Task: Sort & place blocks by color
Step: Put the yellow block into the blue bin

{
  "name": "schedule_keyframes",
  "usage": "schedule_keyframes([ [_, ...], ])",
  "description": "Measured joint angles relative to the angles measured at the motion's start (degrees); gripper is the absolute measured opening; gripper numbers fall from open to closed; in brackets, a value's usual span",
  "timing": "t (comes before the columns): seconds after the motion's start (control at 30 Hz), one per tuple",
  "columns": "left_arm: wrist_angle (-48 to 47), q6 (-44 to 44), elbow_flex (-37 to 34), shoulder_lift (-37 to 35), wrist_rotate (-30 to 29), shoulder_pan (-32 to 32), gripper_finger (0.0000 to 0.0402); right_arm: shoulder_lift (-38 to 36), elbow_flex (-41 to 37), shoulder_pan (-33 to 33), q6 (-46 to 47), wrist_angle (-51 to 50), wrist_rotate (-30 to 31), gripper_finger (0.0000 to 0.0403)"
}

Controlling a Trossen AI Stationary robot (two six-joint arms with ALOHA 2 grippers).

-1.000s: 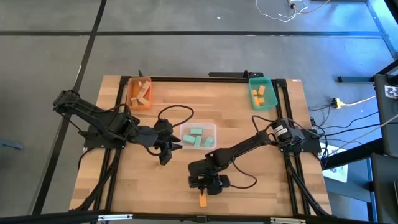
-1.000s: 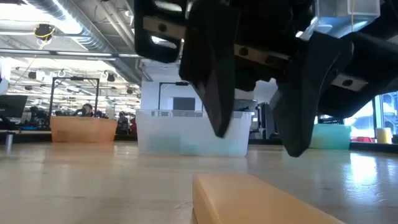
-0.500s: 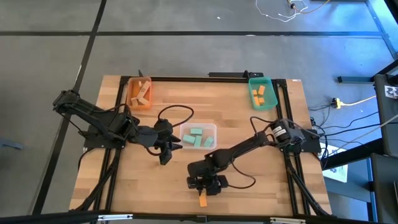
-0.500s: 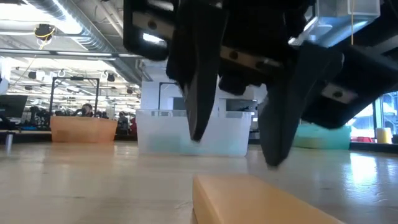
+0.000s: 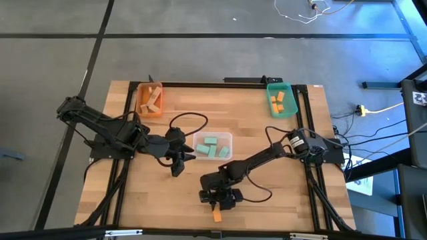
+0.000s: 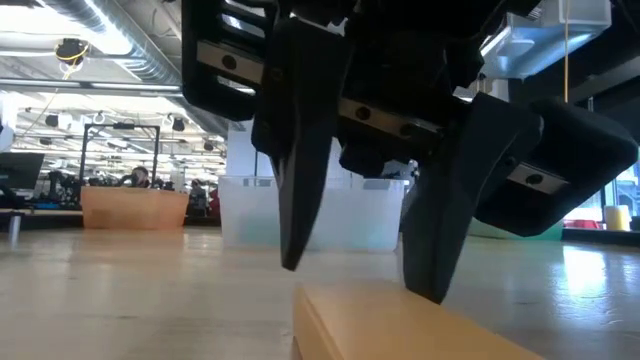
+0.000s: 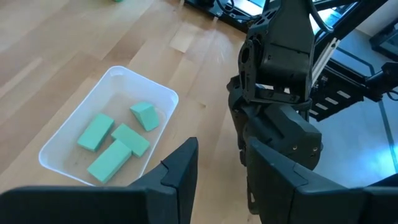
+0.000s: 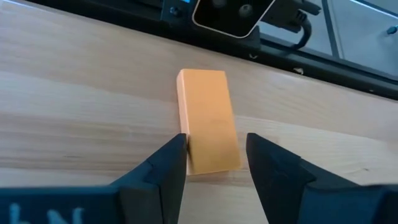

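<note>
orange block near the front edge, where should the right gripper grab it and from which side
Grip the orange block across its narrow width, on the two long side faces, coming straight down from above. It lies flat and alone on the table, and the right gripper hangs open, its fingers already straddling the near end.

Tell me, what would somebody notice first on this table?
Probably the right gripper near the table's front edge, its jaws open either side of a lone orange block lying flat on the wood. Next, the clear tray of mint green blocks mid-table, with the left gripper waiting beside it.
</note>
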Motion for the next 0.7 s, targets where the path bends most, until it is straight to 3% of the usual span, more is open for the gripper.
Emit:
schedule_keyframes([
  [0.33, 0.0, 0.1, 0.0, 0.0, 0.4, 0.0, 0.0124, 2.3, 0.0, -0.3, 1.8, 2.1, -1.1, 0.0168],
  [0.5, 0.4, -1.0, 0.0, 0.0, 6.4, 0.0, 0.0124, 3.1, 0.1, -0.3, 4.6, 3.7, -1.5, 0.0168],
  [0.7, 0.7, -2.7, 0.0, 0.0, 7.2, 0.0, 0.0124, 3.2, 0.1, -0.7, 10.9, 3.7, -0.6, 0.0168],
])
